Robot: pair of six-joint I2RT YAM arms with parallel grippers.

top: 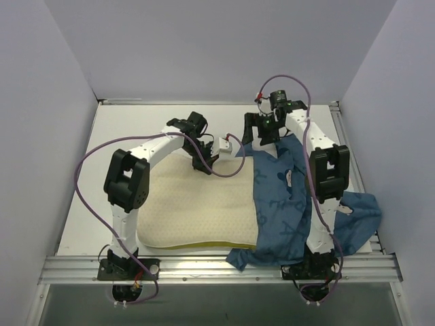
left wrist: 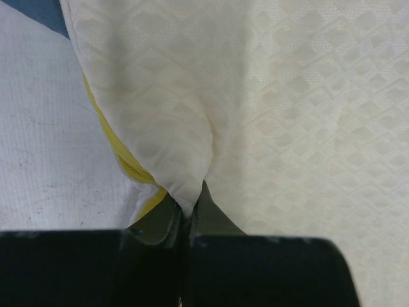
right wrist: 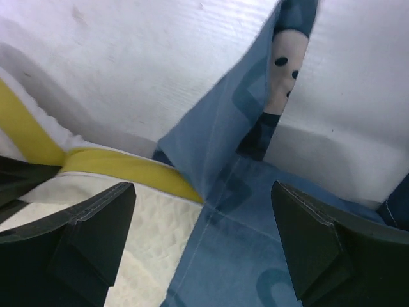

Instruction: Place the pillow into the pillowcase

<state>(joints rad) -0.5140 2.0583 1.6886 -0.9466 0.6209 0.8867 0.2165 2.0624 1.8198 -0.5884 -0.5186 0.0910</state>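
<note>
The cream quilted pillow (top: 197, 214) with yellow piping lies flat in the middle of the table. Its right part sits inside the blue printed pillowcase (top: 282, 204), which drapes to the right under the right arm. My left gripper (top: 202, 160) is at the pillow's far edge, shut on a pinch of the pillow's fabric (left wrist: 185, 173) by the piping. My right gripper (top: 262, 139) is open above the far right corner, where the pillowcase's hem (right wrist: 223, 211) meets the pillow's yellow edge (right wrist: 128, 166); it holds nothing.
White walls close in the table on the left, back and right. A metal rail (top: 217, 268) runs along the near edge. Purple cables loop over both arms. A loose flap of the pillowcase (top: 357, 214) lies at the right, near the table's edge.
</note>
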